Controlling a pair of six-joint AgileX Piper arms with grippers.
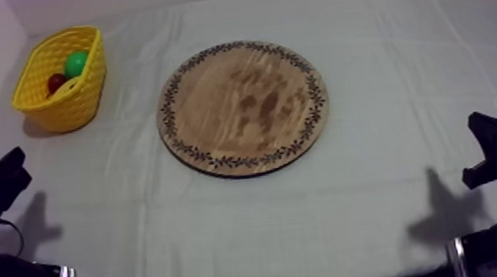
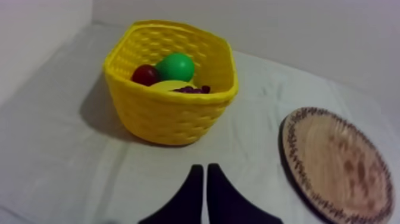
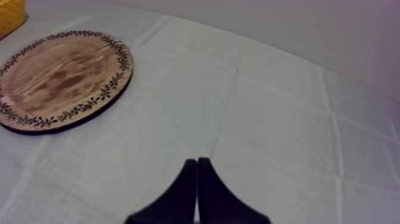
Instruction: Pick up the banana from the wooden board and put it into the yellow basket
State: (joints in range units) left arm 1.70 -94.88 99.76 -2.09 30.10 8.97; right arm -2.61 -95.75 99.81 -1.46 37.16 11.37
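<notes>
The round wooden board (image 1: 243, 107) lies bare in the middle of the table, with no fruit on it. The yellow basket (image 1: 71, 103) stands at the far left. Inside it, a strip of the yellow banana (image 2: 169, 85) shows between a green pear (image 2: 176, 66), a small red fruit (image 2: 145, 74) and dark grapes (image 2: 193, 89). My left gripper (image 2: 205, 170) is shut on nothing and points at the basket (image 2: 172, 116) from a short way off. My right gripper (image 3: 197, 162) is also shut with nothing in it, over bare cloth to the right of the board (image 3: 59, 74).
Both arms sit low at the table's near corners, the left gripper (image 1: 18, 167) and the right gripper (image 1: 476, 126) well away from the board. Open cloth surrounds the board on every side. A wall runs close behind the basket.
</notes>
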